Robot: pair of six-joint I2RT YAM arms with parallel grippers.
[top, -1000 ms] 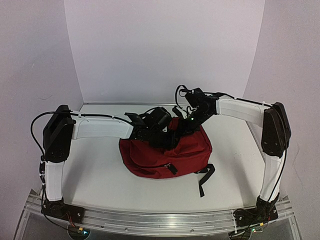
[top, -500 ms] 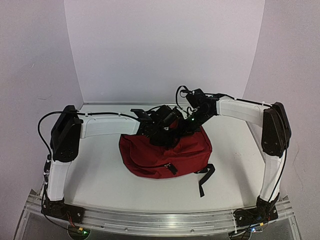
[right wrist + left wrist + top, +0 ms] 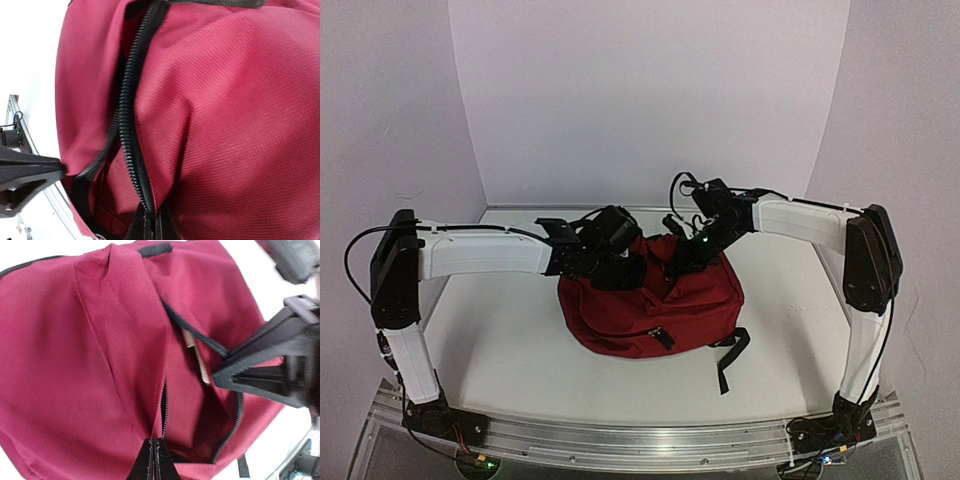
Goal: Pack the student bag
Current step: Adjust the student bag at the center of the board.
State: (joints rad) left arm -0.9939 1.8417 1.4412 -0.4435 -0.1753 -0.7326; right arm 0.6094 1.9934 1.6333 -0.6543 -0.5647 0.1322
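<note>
Clamping shut on one student bag (image 3: 650,305) are left fingers (image 3: 149,464) and right fingers (image 3: 137,229).

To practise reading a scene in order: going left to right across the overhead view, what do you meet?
Left arm's elbow → left claw → right claw → loose black strap → right arm's elbow. The student bag lies under both claws, so it has no single place.

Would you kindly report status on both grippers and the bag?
Left gripper shut on student bag. Right gripper likewise. Zipper open, no obstruction seen.
</note>
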